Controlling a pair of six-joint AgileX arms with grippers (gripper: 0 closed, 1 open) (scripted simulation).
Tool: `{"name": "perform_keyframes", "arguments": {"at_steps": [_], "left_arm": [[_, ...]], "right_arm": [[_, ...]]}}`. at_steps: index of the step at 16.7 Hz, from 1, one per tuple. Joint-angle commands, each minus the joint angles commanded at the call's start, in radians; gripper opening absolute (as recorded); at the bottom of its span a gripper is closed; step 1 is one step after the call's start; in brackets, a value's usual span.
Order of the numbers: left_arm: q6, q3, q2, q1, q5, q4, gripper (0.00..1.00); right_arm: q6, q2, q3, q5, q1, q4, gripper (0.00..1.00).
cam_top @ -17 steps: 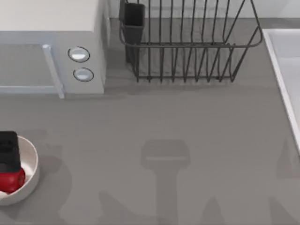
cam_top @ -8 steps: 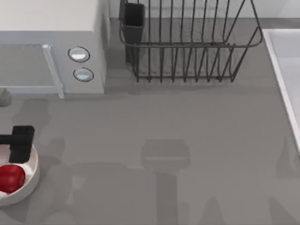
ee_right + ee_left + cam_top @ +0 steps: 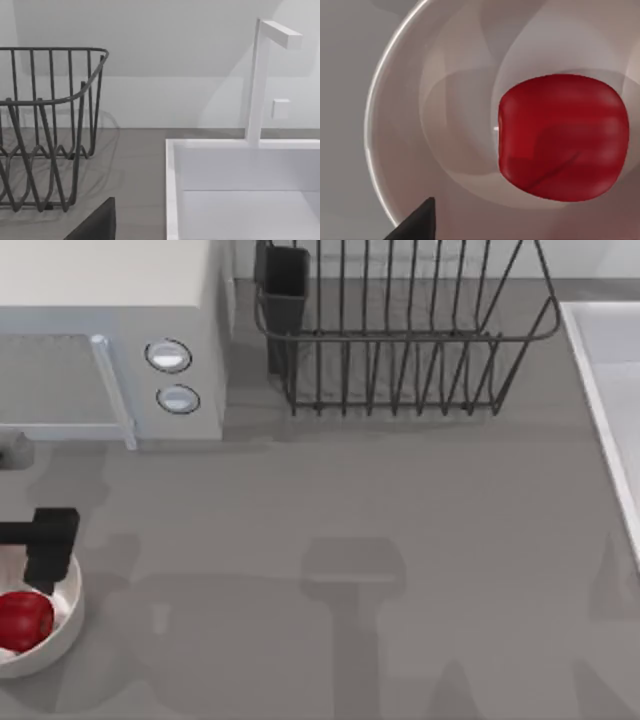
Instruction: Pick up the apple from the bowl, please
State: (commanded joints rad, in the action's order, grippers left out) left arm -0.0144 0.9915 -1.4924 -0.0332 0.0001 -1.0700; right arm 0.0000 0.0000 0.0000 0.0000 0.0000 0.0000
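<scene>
microwave (image 3: 110,335), wire dish rack (image 3: 400,335), sink (image 3: 245,190), faucet (image 3: 265,75)

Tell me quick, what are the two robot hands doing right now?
Left gripper: above the bowl by the apple, holding nothing; open or shut cannot be told.
Right gripper: cannot be told.

The top camera hangs above the table (image 3: 400,540) and looks straight down, taking in the microwave (image 3: 110,340), the wire dish rack (image 3: 400,330) and the sink edge (image 3: 600,390). The left wrist camera sits very close over the bowl (image 3: 385,150), facing down into it at the apple (image 3: 562,137); the top view shares that bowl (image 3: 68,615) and apple (image 3: 22,620). The right wrist camera faces level across the table toward the rack (image 3: 45,125), sink (image 3: 240,190) and faucet (image 3: 260,75).
</scene>
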Motion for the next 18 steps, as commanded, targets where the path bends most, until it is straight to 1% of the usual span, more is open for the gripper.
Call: {"name": "perform_keyframes", "arguments": {"at_steps": [3,5,11,13,18], "left_arm": [[0.0,-0.014,-0.005,0.004,0.0,0.017,1.0],[0.001,-0.047,-0.034,0.004,0.0,0.074,1.0],[0.006,-0.204,-0.172,0.004,0.0,0.396,1.0],[0.007,-0.246,-0.209,0.004,0.0,0.465,1.0],[0.007,-0.264,-0.226,0.004,0.0,0.49,1.0]], "right_arm": [[0.0,0.0,0.0,0.0,0.0,0.0,1.0],[0.0,0.0,0.0,0.0,0.0,0.0,1.0],[0.0,0.0,0.0,0.0,0.0,0.0,1.0],[0.0,0.0,0.0,0.0,0.0,0.0,1.0],[0.0,0.0,0.0,0.0,0.0,0.0,1.0]]}}
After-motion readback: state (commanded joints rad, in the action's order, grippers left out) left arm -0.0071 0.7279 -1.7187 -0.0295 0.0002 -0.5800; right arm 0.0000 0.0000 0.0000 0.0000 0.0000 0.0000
